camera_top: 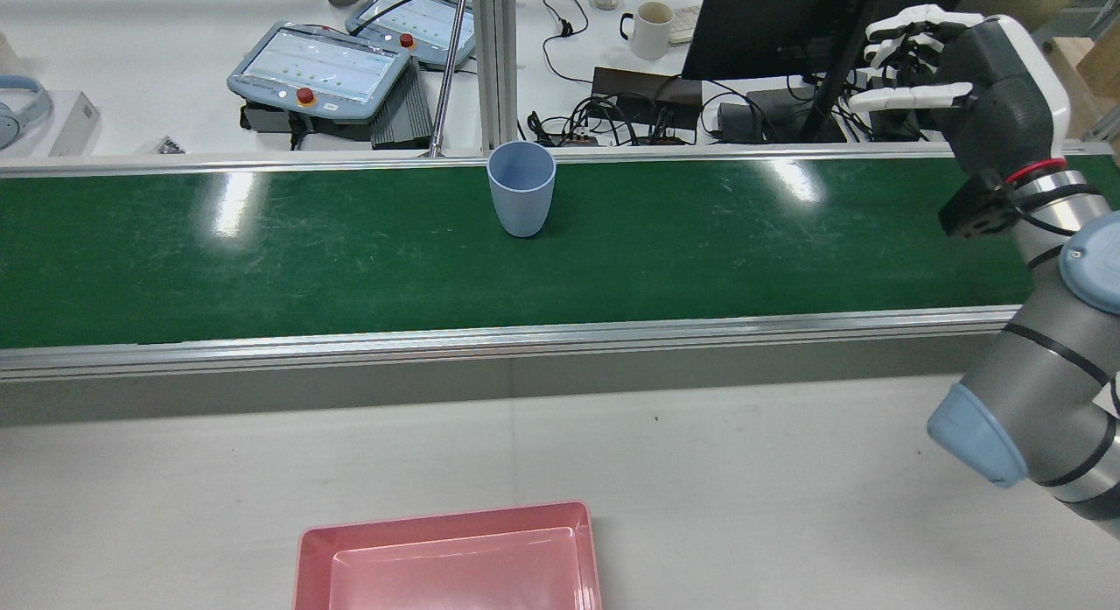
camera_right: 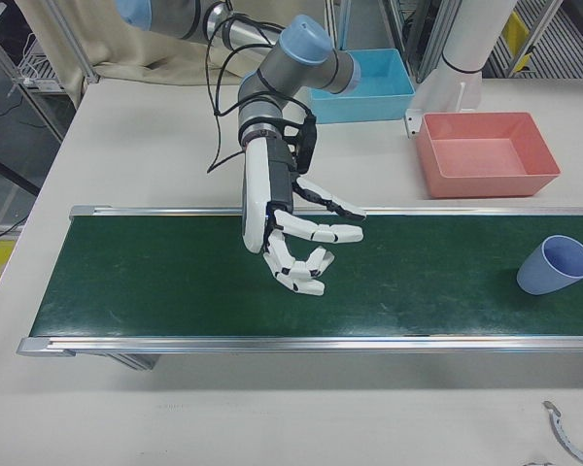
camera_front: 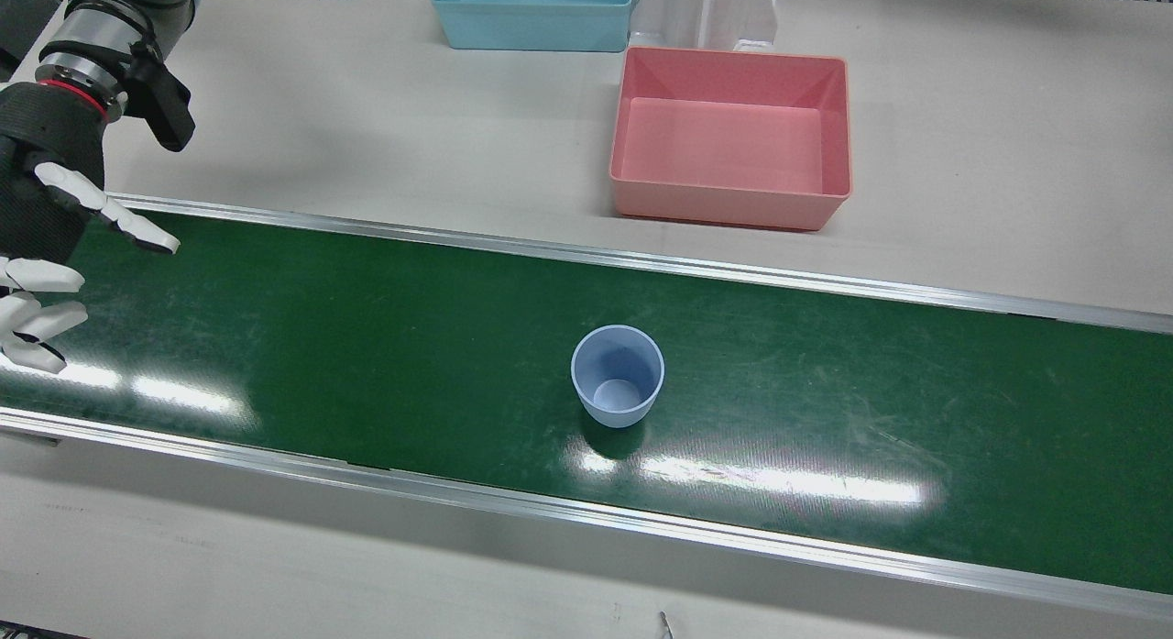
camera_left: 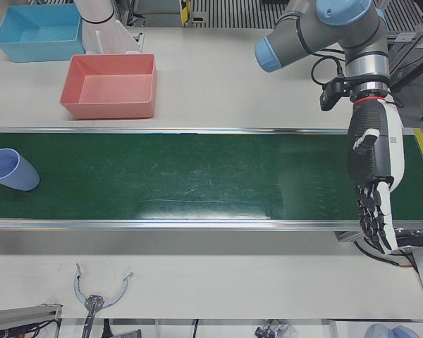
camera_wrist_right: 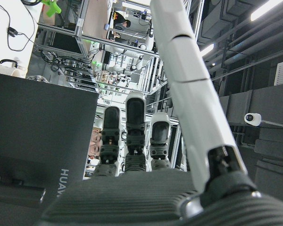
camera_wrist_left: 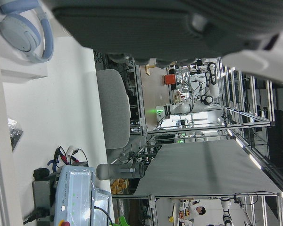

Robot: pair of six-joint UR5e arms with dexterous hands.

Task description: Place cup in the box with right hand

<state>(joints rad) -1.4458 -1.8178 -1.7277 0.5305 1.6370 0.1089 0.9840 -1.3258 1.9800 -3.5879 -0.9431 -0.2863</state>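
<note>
I am holding my right hand (camera_right: 290,233) above one end of the green conveyor belt (camera_front: 825,410), palm turned sideways, fingers (camera_right: 316,233) spread apart and curled slightly, grasping nothing. In the front view the same hand (camera_front: 37,226) is showing at the view's left edge, and in the rear view it (camera_top: 954,59) is hanging over the belt's far rail at the view's right.

The blue cup (camera_front: 618,375) is standing upright on the belt, mouth up, well apart from my right hand, further along the belt toward the other arm's side. It is sitting closer to the operators' edge of the belt than to the robot's edge.

The pink box (camera_front: 730,137) is resting on the white counter (camera_front: 1008,162) on the robot's side of the belt, roughly level with the cup along the belt and so also well away from my right hand. A light blue box (camera_front: 533,14) is sitting just beyond it, nearer the pedestals.

My left hand (camera_left: 372,183) is hanging over the opposite end of the belt, fingers pointing forward and loosely extended, holding nothing, far from the cup.
</note>
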